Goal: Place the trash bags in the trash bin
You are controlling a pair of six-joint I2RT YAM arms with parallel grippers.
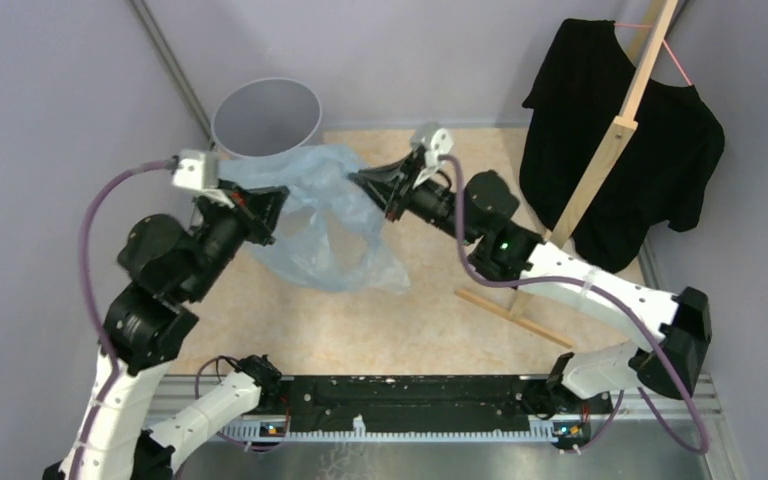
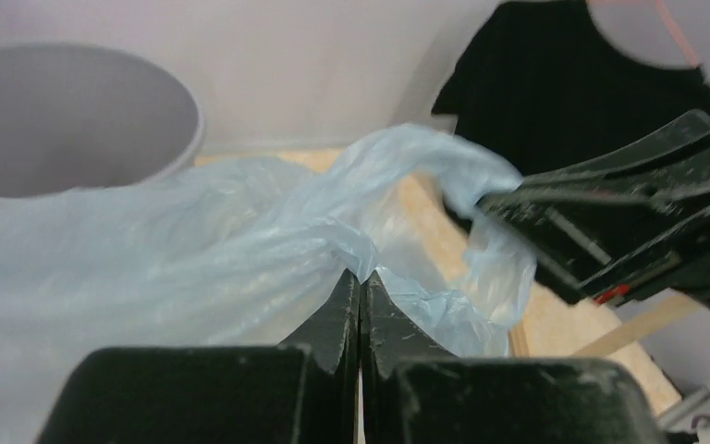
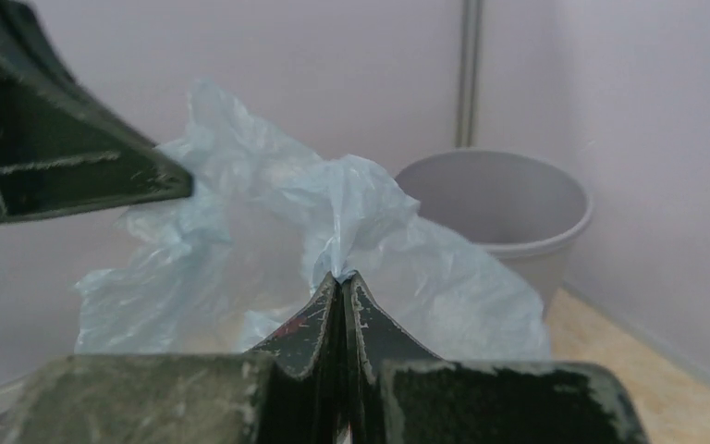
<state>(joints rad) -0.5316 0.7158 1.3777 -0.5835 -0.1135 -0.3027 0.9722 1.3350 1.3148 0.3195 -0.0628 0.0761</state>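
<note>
You have the thin, crinkly, pale blue translucent plastic trash bag (image 1: 325, 235) pinched in two places. Your left gripper (image 2: 361, 277) is clamped shut on a fold of the film at its fingertips, and your right gripper (image 3: 340, 277) is clamped shut on another gathered fold.

The film is stretched between the two grippers, so its long axis runs from one set of tips to the other. The loose bulk sags below and on the near side of that line, down toward the table.

What matters is where the plain grey round plastic trash bin (image 1: 260, 120) sits. It stands upright with its mouth open, beyond both grippers on the far side. From the left gripper it is just ahead and slightly to the left. From the right gripper it is ahead and off to the right in that wrist's view, and clearly farther away. The left arm is the nearer one.

From above, the bag's far edge overlaps the bin's near rim, but I cannot tell whether they touch. None of the bag is inside yet. I judge the next move should carry both grips forward and leftward over the mouth, with the sagging part lifted clear of the rim first.
</note>
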